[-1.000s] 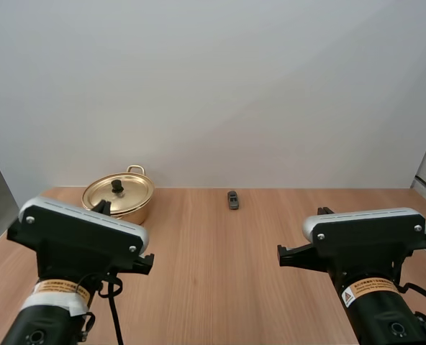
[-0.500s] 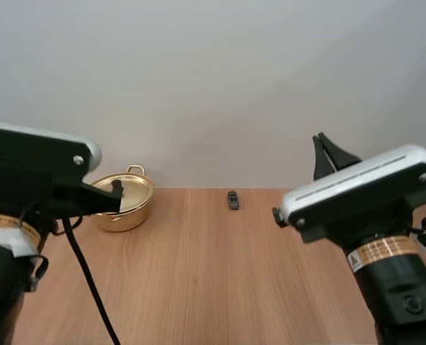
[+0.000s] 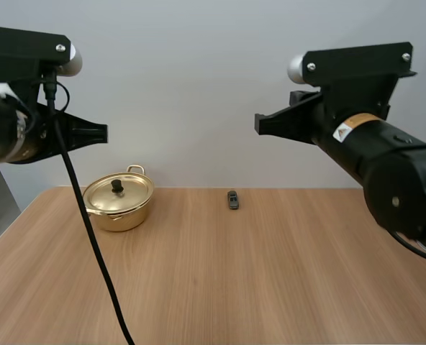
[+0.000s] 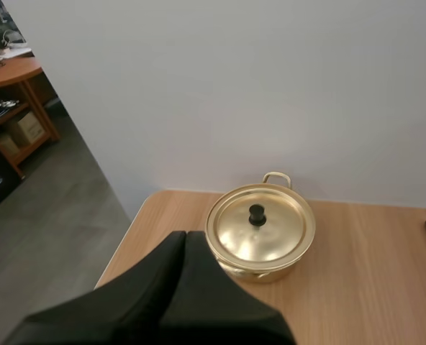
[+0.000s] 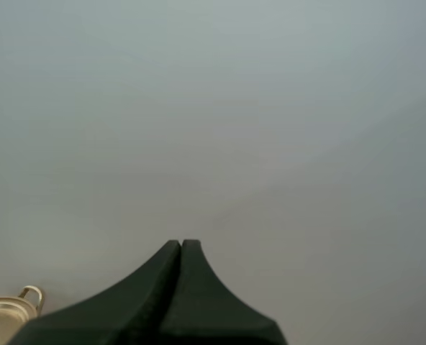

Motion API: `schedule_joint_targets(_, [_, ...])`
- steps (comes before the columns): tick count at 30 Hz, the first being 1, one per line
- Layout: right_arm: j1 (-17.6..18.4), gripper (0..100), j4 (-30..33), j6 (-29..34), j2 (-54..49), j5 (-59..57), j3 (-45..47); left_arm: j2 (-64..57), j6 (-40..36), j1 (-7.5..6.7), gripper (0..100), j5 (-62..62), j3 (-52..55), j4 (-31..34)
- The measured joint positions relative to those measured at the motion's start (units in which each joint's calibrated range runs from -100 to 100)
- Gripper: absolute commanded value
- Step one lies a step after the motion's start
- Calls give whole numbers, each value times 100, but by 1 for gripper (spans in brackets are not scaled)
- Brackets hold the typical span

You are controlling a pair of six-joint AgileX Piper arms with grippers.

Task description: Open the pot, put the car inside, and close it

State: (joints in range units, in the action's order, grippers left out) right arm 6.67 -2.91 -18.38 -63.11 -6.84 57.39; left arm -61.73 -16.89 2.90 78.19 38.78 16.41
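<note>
Nothing done yet: lid (image 3: 118, 191) on pot (image 3: 119, 213), car (image 3: 232, 199) far on table (image 3: 270, 280); left tool (image 4: 186, 237), right tool (image 5: 181, 246) pressed together, empty.

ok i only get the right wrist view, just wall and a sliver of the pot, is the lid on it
observer: yes, the lid sits closed on the pot, with its black knob up.
operator: and where's the car
observer: the car is on the table near its far edge, to the right of the pot and apart from it.
operator: what about the left end effector
observer: the left end effector is shut on nothing and hangs high over the table, on the near side of the pot.
</note>
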Motion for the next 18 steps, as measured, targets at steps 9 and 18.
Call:
schedule_joint_targets(9, [164,0,-658,-885,1729,-2362,-1809,1715,631,153,0,1272,-1582,-250])
schedule_joint_targets(18, [164,82,-633,-870,3401,-4718,-3172,3266,543,153,48,460,-1640,-251])
